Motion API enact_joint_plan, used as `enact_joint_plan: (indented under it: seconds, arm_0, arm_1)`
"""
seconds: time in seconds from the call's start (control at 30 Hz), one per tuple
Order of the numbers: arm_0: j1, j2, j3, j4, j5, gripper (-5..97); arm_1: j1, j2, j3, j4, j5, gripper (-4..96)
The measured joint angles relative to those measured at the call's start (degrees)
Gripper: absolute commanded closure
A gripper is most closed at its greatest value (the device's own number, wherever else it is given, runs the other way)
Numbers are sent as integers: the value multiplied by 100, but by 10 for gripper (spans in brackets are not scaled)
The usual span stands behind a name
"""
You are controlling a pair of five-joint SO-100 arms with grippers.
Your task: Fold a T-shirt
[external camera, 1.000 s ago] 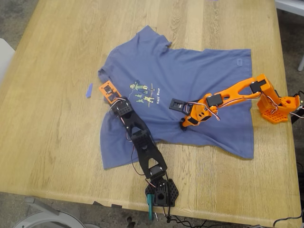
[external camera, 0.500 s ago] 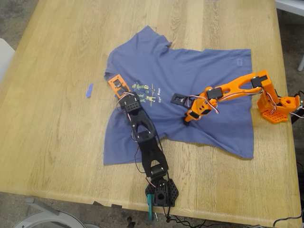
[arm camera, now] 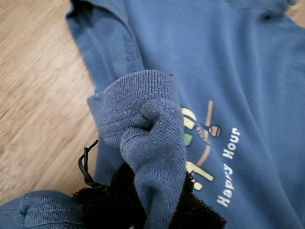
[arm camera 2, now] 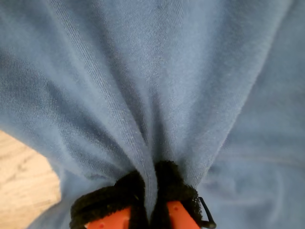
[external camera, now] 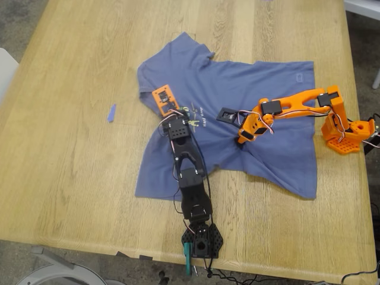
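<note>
The slate-blue T-shirt (external camera: 237,83) lies spread on the wooden table, print side up. My first gripper (external camera: 170,115), on the black arm, is shut on a bunched ribbed edge of the T-shirt beside the "Happy Hour" print (arm camera: 224,167); the first wrist view shows the cloth (arm camera: 143,124) rising from the black padded jaws of this gripper (arm camera: 152,205). My second gripper (external camera: 243,139), on the orange arm, is shut on a pinch of the T-shirt near its middle. In the second wrist view the fabric (arm camera 2: 157,71) fans out in taut folds from this gripper (arm camera 2: 152,210).
A tiny blue scrap (external camera: 111,113) lies on the bare wood at the exterior view's left of the shirt. The black arm's base (external camera: 202,240) stands at the near table edge, the orange arm's base (external camera: 347,133) at the exterior view's right edge.
Both grippers have moved toward the exterior view's right and the far side, each dragging its hold of the shirt. The shirt's left part has drawn in toward the middle, covering part of the print.
</note>
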Motion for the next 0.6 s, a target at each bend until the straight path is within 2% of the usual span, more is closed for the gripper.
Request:
enact_joint_plan:
  seconds: [0.23, 0.6]
  arm_0:
    - [457, 686, 580, 0, 0, 918]
    - [1257, 1608, 1081, 0, 0, 918]
  arm_1:
    - [158, 281, -237, 53, 18, 914]
    - [844, 325, -334, -431, -264, 914]
